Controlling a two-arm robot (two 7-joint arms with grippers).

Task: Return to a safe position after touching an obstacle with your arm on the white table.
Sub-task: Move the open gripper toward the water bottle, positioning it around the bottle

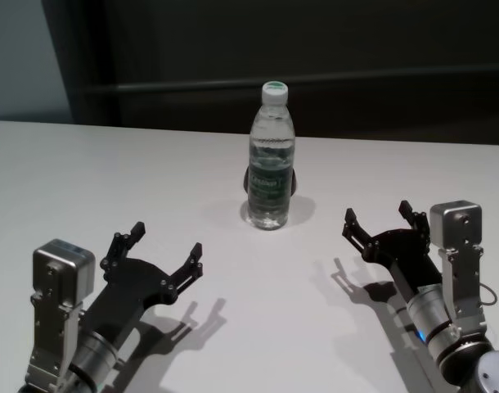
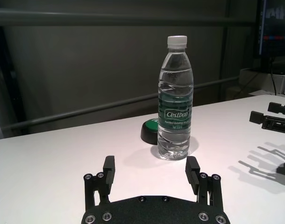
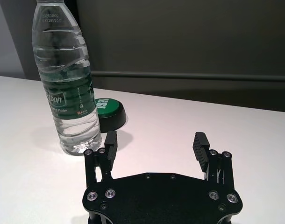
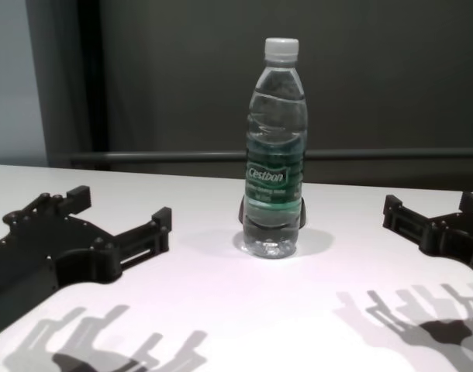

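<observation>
White table (image 1: 110,172) bears an upright "Cestbon" bottle (image 1: 271,160); left claw (image 1: 164,247) and right claw (image 1: 379,219) gape, apart from it.

The bottle (image 4: 275,155) carries a green label (image 2: 176,112) reading "Cestbon" in white. Smaller print beneath and stamped digits near its shoulder are partly legible.

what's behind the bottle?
A low dark puck with a green top sits behind the water bottle on the white table; its near side is covered.
</observation>
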